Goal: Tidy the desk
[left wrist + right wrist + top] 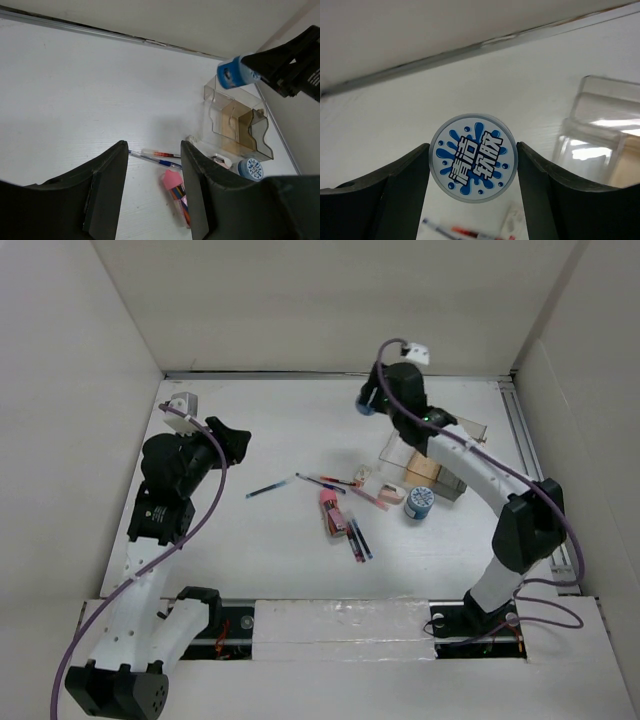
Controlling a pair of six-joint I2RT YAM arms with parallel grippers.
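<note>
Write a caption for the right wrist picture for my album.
The right gripper pinches a round blue-and-white tub above the white desk, with a clear tray nearby.

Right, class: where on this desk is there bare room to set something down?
Bare: the far strip of desk between left arm and the right fingers, shut on a blue tub; also the strip between pens and near edge. Crowded: centre-right, pens, pink eraser, clear tray.
</note>
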